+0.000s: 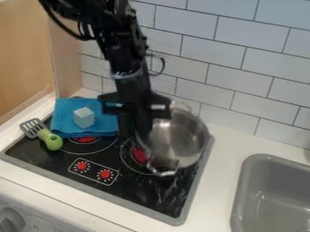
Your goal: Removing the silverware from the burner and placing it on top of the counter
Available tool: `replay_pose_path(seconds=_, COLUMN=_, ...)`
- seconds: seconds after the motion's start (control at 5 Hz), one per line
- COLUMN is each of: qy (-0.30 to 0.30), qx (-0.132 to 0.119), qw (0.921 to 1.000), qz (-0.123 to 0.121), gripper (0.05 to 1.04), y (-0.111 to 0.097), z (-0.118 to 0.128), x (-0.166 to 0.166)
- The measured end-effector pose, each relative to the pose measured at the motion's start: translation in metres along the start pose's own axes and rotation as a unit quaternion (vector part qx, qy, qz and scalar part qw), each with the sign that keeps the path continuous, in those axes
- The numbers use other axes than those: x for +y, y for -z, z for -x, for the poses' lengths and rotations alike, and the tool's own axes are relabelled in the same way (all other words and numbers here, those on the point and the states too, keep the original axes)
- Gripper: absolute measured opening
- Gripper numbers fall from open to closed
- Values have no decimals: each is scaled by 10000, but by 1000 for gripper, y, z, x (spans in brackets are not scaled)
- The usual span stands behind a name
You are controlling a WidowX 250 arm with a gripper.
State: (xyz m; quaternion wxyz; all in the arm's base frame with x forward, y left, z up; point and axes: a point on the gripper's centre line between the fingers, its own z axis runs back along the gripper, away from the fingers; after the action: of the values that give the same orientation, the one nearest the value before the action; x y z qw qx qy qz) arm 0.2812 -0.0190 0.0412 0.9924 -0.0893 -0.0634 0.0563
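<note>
Blue cloth (pixel 68 118), white block (pixel 84 117) atop; green-handled slotted spatula (pixel 45 134) beside. Shiny steel pot (pixel 181 139), round; claw (pixel 144 130) at its rim, grip cannot be told.

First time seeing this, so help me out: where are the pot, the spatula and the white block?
Pot (pixel 181 139): camera view, on its bare metal inside.
Spatula (pixel 52 141): camera view, on its green handle.
White block (pixel 84 118): camera view, near its middle.

Black segmented arm with looping black cables
</note>
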Motion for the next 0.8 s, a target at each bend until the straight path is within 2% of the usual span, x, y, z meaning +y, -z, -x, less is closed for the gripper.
replay_pose_path(seconds=0.2, qy=115, qx=-120, qw=9998, qz=145, gripper=64, y=-1, z=-20, x=-12)
replay_pose_path(seconds=0.4, qy=149, qx=-134, qw=9993, qz=330, gripper=64, y=7, z=-41, x=-22)
replay_pose_path(seconds=0.6, qy=445, qx=-85, qw=9982, qz=401, gripper=64, y=15, z=-53, x=-39)
replay_pose_path(seconds=0.8, qy=577, qx=54, qw=9974, qz=431, gripper=64, y=26, z=-52, x=-47)
